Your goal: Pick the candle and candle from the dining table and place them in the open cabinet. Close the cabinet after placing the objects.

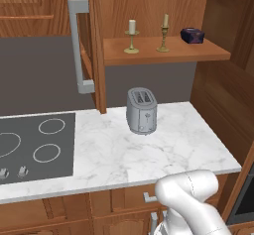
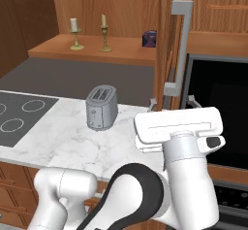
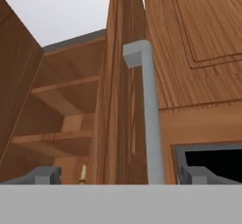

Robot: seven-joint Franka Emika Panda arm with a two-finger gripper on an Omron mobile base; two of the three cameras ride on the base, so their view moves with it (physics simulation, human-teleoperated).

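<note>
Nearest the camera is the hand [image 2: 170, 99], its two fingertips [image 3: 46, 175] spread fully apart with nothing between them, holding nothing. Straight ahead of it, in the gap between the tips, runs the long grey bar handle [image 3: 150, 119] of the open cabinet's door [image 2: 164, 40]; in the right base view the fingers sit just at the foot of that handle, whether touching I cannot tell. Past the door edge, to the hand's left, lies the open cabinet [image 1: 163, 11] with its wooden shelf [image 1: 168, 52]. Below and left of the hand spreads the marble surface [image 1: 149, 154], carrying a grey toaster [image 2: 100, 106] and a black hob [image 1: 34, 142]. On the shelf, well left of the hand, stand the thick cream candle [image 2: 74, 34] and, beside it, the thin yellowish candle [image 2: 104, 32], both upright. A small dark box [image 2: 149, 38] lies on the shelf nearer the hand.
</note>
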